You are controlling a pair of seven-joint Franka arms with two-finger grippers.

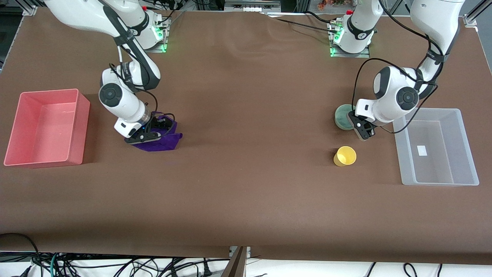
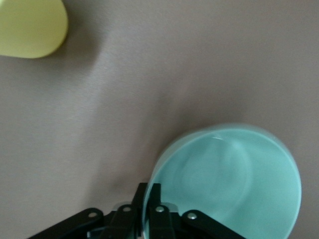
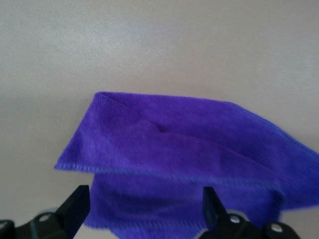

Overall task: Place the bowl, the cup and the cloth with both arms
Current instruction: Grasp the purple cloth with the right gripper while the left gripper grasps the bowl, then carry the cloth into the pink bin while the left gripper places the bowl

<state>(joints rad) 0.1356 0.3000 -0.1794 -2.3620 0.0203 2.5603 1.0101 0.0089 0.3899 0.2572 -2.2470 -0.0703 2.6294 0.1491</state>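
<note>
The left gripper (image 2: 148, 199) is pinching the bowl's (image 2: 229, 184) rim with jaws nearly closed; the right gripper (image 3: 144, 209) is straddling the cloth (image 3: 189, 159), jaws spread wide.

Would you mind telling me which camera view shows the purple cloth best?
The right wrist view shows the cloth best: it takes up much of the lower frame, folds and stitched edges plain, between the right gripper's open jaws. In the front view, that gripper partly covers it. The left wrist view does not show it.
</note>
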